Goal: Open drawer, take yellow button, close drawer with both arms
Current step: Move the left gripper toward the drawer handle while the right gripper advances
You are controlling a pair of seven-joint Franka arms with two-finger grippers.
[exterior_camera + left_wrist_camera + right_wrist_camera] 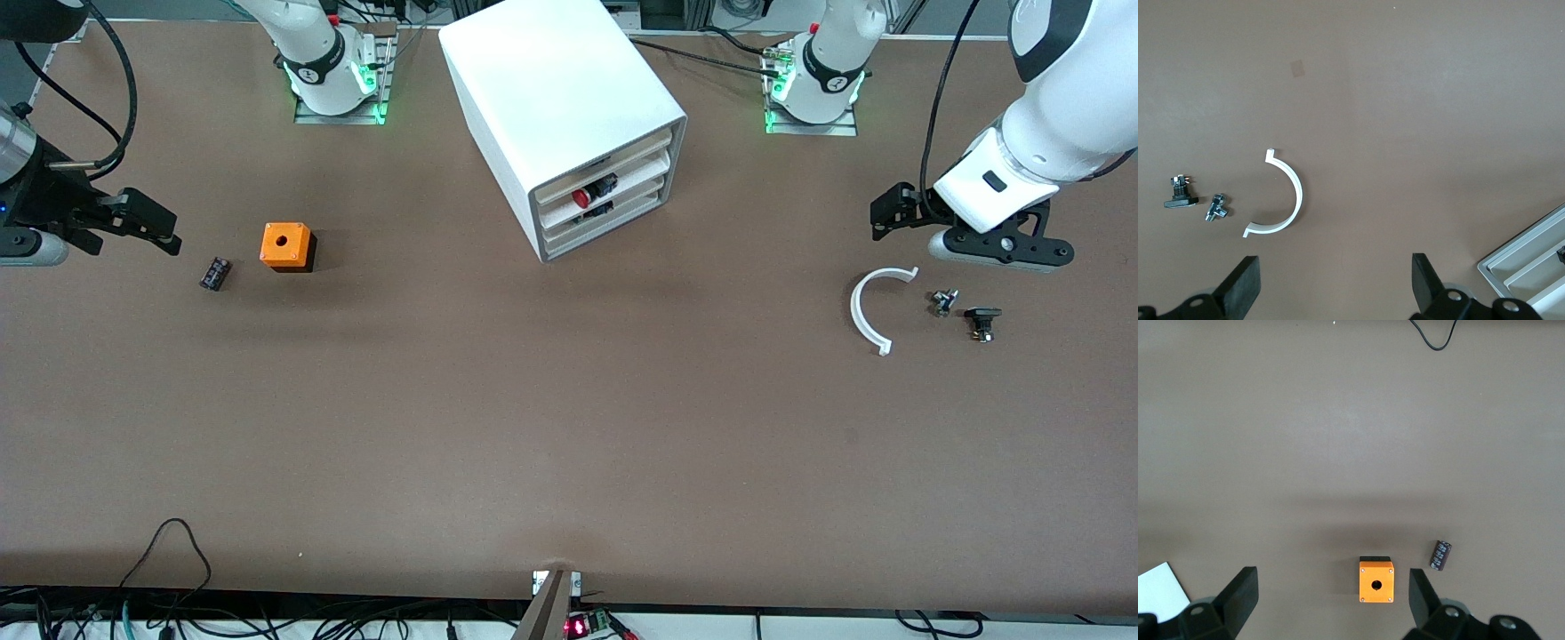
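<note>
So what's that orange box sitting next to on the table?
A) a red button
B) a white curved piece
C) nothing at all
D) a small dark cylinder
D: the orange box stands at the right arm's end of the table with a small dark cylinder beside it, apart from it.

A robotics lab. Two white arms are bolted to metal base plates (338,111) with green status lights along the top edge of a bare brown table (569,427). Loose cables (169,569) and a lit circuit board (582,625) crowd the bottom edge, and small electronic parts, among them a capacitor (214,272), lie scattered near the ends.
</note>
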